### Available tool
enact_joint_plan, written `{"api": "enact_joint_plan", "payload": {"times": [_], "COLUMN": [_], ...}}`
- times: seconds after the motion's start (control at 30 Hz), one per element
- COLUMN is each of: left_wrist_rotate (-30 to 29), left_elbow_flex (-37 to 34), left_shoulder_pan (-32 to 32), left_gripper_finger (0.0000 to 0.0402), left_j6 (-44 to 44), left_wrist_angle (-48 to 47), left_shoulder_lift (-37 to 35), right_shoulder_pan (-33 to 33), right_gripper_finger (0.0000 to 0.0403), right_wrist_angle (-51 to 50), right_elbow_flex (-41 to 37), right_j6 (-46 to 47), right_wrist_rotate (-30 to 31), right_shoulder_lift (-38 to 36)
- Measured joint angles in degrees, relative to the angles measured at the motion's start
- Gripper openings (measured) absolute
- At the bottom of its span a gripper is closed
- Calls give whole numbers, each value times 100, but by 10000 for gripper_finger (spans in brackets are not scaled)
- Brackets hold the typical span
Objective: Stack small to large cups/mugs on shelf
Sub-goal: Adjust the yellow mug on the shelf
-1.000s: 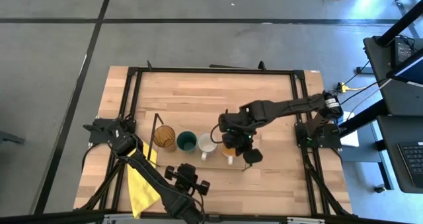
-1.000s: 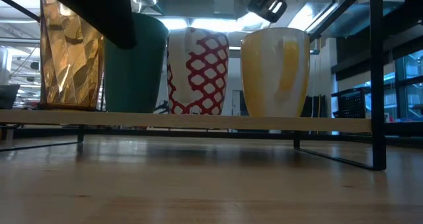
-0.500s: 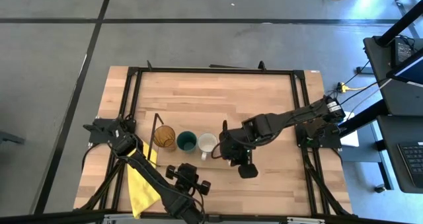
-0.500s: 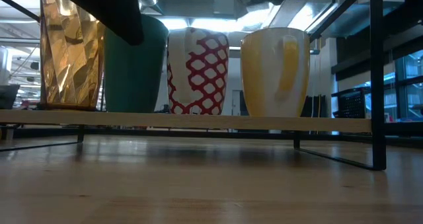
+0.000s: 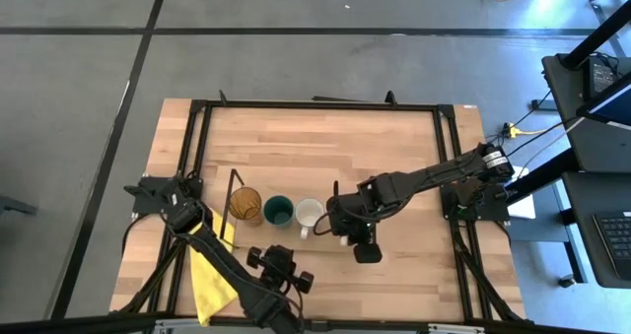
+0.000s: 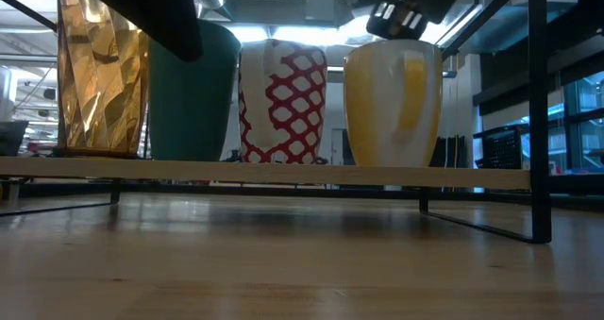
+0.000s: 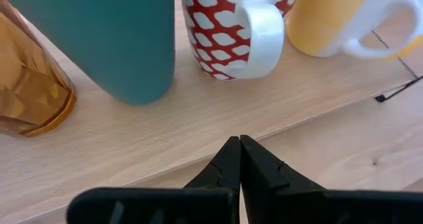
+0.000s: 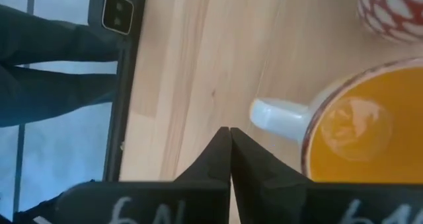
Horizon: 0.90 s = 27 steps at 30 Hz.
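Observation:
Four vessels stand upright in a row on the low wooden shelf (image 6: 264, 172): an amber tumbler (image 6: 99, 75), a dark green cup (image 6: 193, 93), a white mug with a red net pattern (image 6: 281, 103) and an orange mug (image 6: 392, 103). My right gripper (image 8: 229, 128) is shut and hangs just above the orange mug's white handle (image 8: 277, 112); in the high view my right gripper (image 5: 360, 237) covers most of that mug. My left gripper (image 7: 239, 138) is shut and empty, near the shelf's near edge, facing the green cup (image 7: 99, 39) and the white mug (image 7: 231, 26).
Thin black wire frames stand upright at both shelf ends (image 6: 538, 112). The larger wooden tabletop (image 5: 315, 147) lies bare beyond the shelf. A yellow cloth (image 5: 209, 275) lies by my left arm at the near left. A person's dark legs (image 8: 59, 65) stand beyond the table edge.
My right gripper has gone from over the shelf's right end toward the table's near edge, turning as it went, and now hangs low over the orange mug. The four vessels have stayed in place.

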Motion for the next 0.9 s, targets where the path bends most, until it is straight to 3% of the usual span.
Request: {"api": "enact_joint_plan", "payload": {"times": [0.9], "left_wrist_rotate": [-33], "left_elbow_flex": [2], "left_shoulder_pan": [-3], "left_gripper_finger": [0], "left_j6": [81], "left_wrist_angle": [-35], "left_shoulder_lift": [-2], "right_shoulder_pan": [-269], "right_gripper_finger": [2], "right_wrist_angle": [10], "right_elbow_flex": [-1], "right_j6": [-136], "right_wrist_rotate": [469], "right_shoulder_lift": [2]}}
